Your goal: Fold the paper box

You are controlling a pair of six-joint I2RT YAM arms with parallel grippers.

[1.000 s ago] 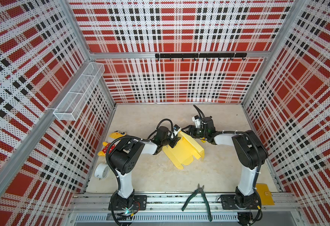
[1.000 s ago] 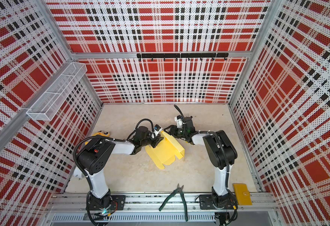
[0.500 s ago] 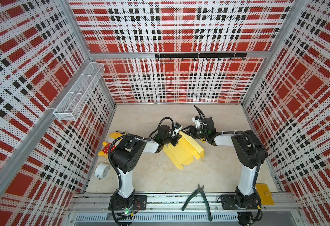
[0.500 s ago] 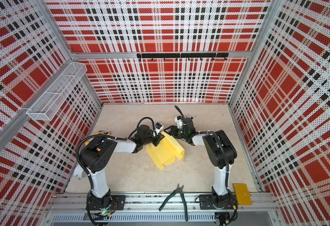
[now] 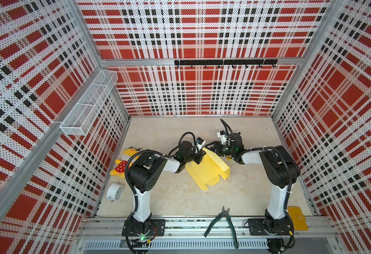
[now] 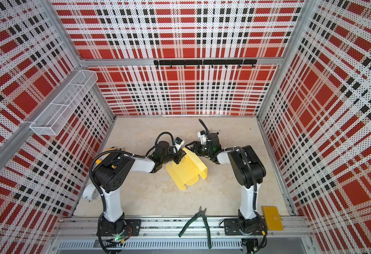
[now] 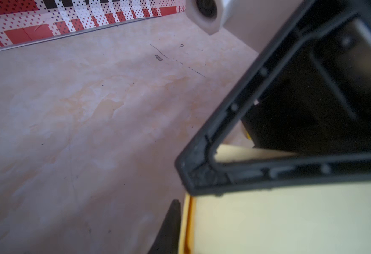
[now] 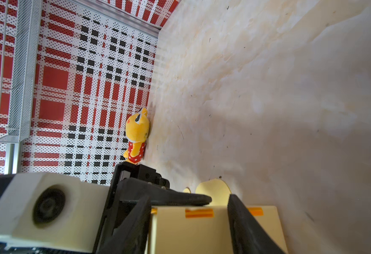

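A pale yellow thin-cardboard paper box [image 6: 185,173] lies part-folded in the middle of the beige worktop [image 6: 158,198], its right wall and far corner raised. The left pincer [image 6: 178,159] meets the sheet's far-left edge. The right pincer [image 6: 190,147] sits just beside the raised corner. Green-handled pliers [image 6: 196,223] lie at the front edge, a yellow snap wallet [image 6: 272,217] front right, and a round white alarm clock [image 6: 90,193] at the left edge.

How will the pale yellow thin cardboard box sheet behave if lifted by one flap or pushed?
Probably floppy: the pale yellow cardboard box sheet bends up along creases, so a lifted flap would likely just hinge. It looks light and lies mostly flat on the smooth beige table, so a push should slide it.
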